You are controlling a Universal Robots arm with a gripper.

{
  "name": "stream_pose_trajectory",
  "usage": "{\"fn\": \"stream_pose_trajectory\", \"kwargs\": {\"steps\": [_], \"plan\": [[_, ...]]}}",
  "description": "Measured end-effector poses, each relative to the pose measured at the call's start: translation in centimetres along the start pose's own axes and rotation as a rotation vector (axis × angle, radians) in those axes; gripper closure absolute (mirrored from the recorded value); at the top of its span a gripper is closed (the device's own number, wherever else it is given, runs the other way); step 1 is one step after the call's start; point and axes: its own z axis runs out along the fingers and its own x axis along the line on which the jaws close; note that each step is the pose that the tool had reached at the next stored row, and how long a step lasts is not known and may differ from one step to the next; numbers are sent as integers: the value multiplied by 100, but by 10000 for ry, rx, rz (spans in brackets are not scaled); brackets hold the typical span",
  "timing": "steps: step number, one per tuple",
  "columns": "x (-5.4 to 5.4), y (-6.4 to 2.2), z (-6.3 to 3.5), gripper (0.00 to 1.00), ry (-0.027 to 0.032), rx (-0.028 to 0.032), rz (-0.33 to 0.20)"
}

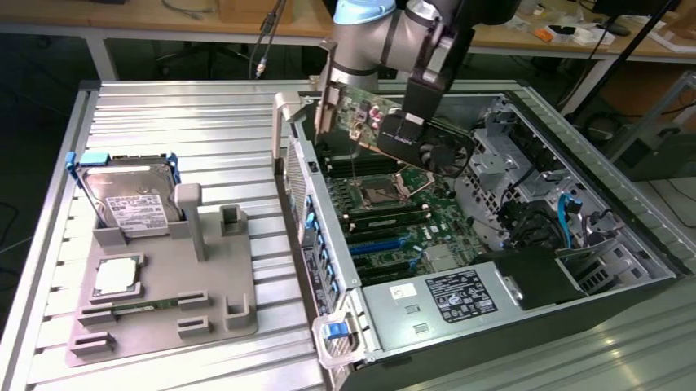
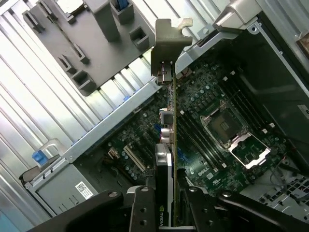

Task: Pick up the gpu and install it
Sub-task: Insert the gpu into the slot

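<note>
Exterior view tells you the pick-up is done: your claw (image 1: 411,130) grips the gpu (image 1: 357,107) above the motherboard (image 1: 397,216), not yet seated in a slot.

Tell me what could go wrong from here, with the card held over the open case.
1. The gpu hangs edge-down over the motherboard. Lowered off line, it may strike the CPU socket instead of a slot.
2. Its metal bracket sits near the case's rear wall and might snag there.
3. The fingers clamp only a small patch of the card, so it could pivot on contact.
</note>
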Motion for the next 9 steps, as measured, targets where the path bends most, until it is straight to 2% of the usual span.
{"fn": "stream_pose_trajectory", "kwargs": {"steps": [4,9], "plan": [[0,0,0,73,4,-9,-376],[-21,-26,0,73,7,-13,-582]]}}
